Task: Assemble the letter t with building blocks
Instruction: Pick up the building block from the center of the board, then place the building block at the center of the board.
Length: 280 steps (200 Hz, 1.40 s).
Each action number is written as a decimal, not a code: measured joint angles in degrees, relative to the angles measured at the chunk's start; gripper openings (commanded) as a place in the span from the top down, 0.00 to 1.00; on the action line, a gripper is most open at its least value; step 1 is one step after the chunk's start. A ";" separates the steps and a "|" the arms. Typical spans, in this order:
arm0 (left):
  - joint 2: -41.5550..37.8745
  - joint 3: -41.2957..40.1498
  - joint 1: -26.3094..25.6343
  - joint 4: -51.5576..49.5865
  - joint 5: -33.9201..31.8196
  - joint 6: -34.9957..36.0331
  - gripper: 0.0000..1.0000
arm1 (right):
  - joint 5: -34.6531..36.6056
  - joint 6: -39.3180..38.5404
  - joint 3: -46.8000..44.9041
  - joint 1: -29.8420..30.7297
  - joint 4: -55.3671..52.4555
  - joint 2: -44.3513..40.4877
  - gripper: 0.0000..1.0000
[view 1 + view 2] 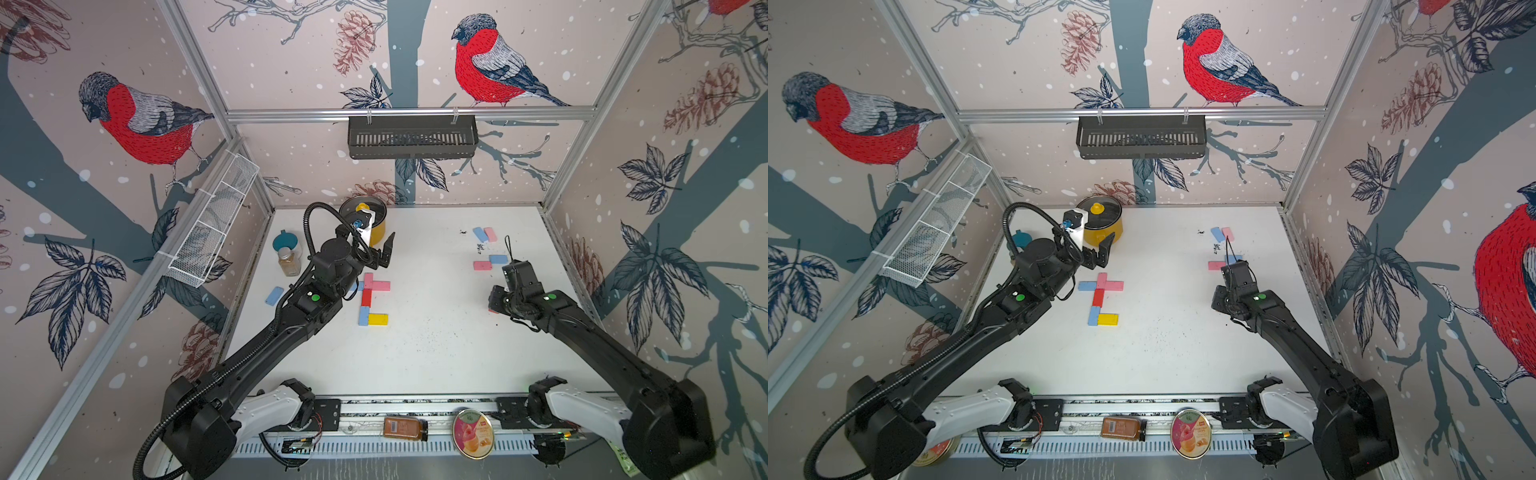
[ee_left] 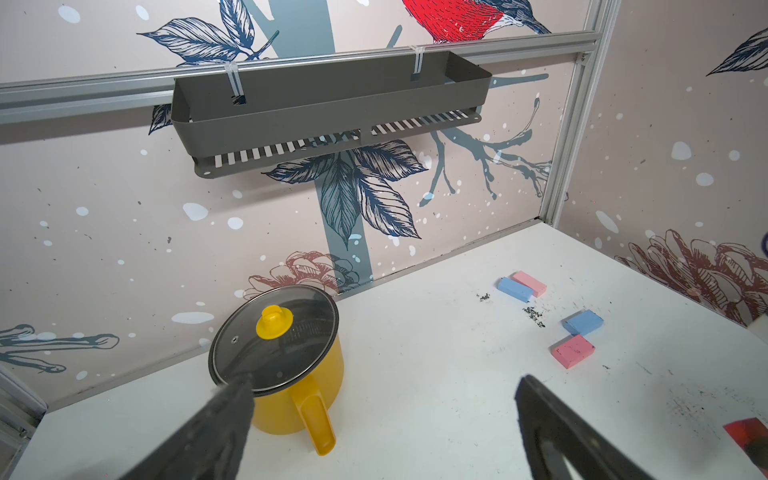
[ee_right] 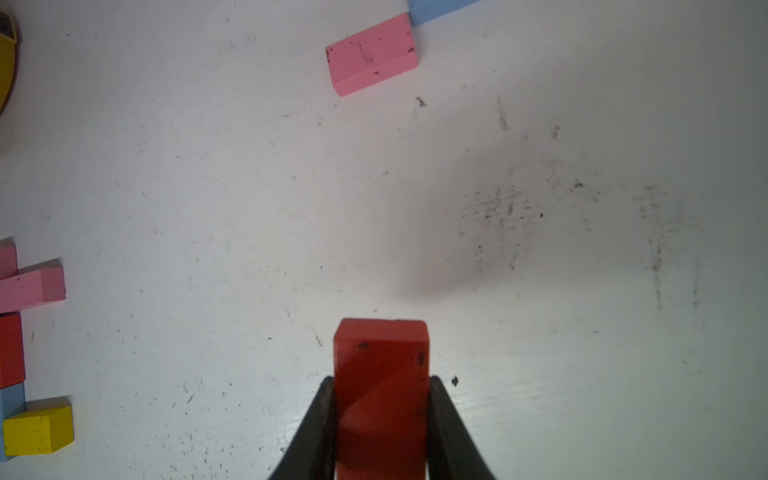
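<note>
White tabletop [image 1: 436, 353] inside a bird-patterned enclosure carries the work. Partial letter [image 1: 1099, 297], built of pink, blue, red and yellow building blocks, lies at frame centre in both top views. Spare blocks [image 1: 480, 234] lie toward the upper right of the table. Right gripper [image 3: 379, 384] is closed on a red block [image 3: 380, 345], its jaws pressing the two long narrow sides. The block is judged light, rigid and matte, so slip is unlikely; hold it across the width near mid-length. Right arm [image 1: 582, 328] enters from the lower right, wrist pitched down, low over the table. Left gripper [image 1: 382, 254] hangs spread wide and empty beside the yellow pot [image 2: 320, 365].
</note>
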 measured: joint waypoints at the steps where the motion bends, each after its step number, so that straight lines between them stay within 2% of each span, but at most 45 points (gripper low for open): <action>1: 0.00 0.00 0.00 0.00 -0.02 0.00 0.02 | 0.00 -0.09 0.11 0.04 0.04 0.17 0.83; 57: -0.13 -0.13 0.00 0.02 -1.18 0.00 0.02 | -0.66 -2.21 8.59 5.18 3.52 15.41 0.86; 129: -0.20 -0.15 0.00 0.02 -1.38 0.04 0.02 | -2.29 -0.81 19.23 7.23 7.87 33.73 0.88; 195: 0.13 -0.15 0.00 0.02 -1.38 0.04 0.02 | -1.81 -1.29 27.74 7.85 7.87 42.93 0.86; 280: 0.37 -0.15 0.00 0.02 -1.38 0.22 0.02 | -1.62 -1.88 34.40 8.20 6.97 49.88 0.82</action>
